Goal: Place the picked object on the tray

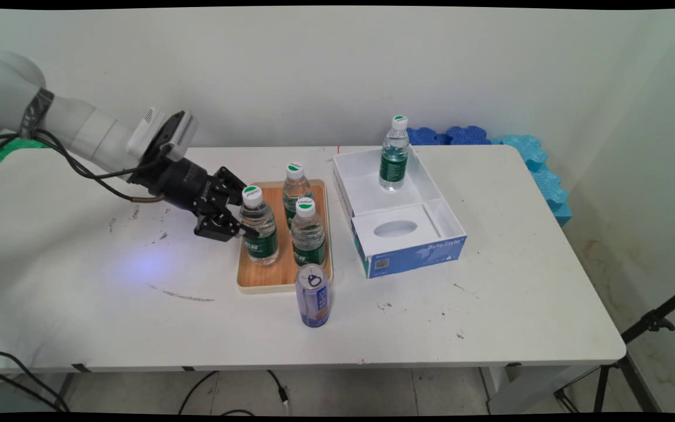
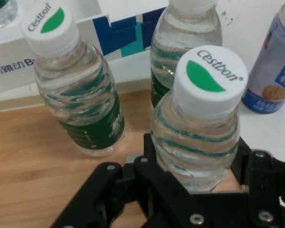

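While gripper [image 1: 238, 214] grips bottle [image 2: 199, 128], base hidden

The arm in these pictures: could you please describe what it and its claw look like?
The arm is white, built of rounded links, with a grey band near its upper end. Black cables hang loosely beneath it. A white-and-black boxy module sits at the wrist. The claw is black, with a cylindrical body, angular linkage bars, silver screws and two fingers.
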Motion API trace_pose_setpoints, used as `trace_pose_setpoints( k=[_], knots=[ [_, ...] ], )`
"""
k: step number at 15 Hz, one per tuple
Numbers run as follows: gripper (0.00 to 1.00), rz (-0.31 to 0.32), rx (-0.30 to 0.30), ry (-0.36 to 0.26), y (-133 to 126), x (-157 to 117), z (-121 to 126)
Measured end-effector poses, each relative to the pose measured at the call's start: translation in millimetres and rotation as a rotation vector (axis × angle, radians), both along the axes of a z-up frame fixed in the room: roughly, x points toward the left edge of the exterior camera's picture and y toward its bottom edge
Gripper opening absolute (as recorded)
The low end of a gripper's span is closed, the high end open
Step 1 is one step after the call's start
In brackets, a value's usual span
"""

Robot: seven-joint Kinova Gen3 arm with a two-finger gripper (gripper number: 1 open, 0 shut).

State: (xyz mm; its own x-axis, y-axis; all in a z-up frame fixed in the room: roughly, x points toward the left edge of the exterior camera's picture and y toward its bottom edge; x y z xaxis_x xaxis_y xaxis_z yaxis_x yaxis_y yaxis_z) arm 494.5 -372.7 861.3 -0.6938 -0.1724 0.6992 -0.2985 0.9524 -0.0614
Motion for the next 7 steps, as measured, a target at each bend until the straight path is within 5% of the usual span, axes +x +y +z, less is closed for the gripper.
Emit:
trace_pose_setpoints(
  k=[3, 4, 7],
  knots=[
    [0.0, -0.004, -0.004, 0.001, -1.9, -2.8, -6.5],
    [1.0, -0.005, -0.006, 0.003, -2.4, -3.5, -8.1],
    [1.0, -0.008, -0.007, 0.006, -3.3, -4.8, -11.3]
  ],
)
